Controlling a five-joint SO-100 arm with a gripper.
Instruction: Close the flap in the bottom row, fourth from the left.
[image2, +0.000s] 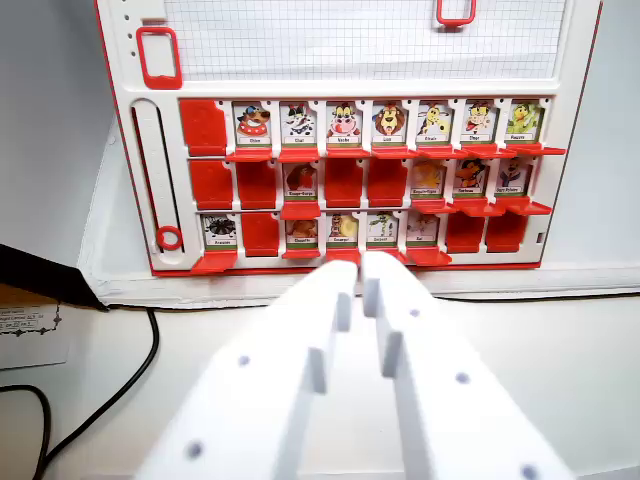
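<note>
A white and red flap board (130, 200) stands upright with three rows of picture flaps. In the bottom row, the fourth flap from the left (342, 230) lies open and shows a cartoon picture, as do the third flap (301, 232) and the fifth flap (382, 228). The second flap (260, 233) is shut, showing only red. My white gripper (362, 275) reaches up from the bottom of the wrist view. Its fingertips sit just in front of the lower edge of the fourth and fifth flaps. The fingers are nearly together with only a thin slit and nothing between them.
A black cable (130, 385) runs over the white table at the left, beside a printed card (30, 335) and a dark object (45, 275). A red ring slider (169, 238) sits on the board's left track. Two red clips (158, 55) hang on the grid panel above.
</note>
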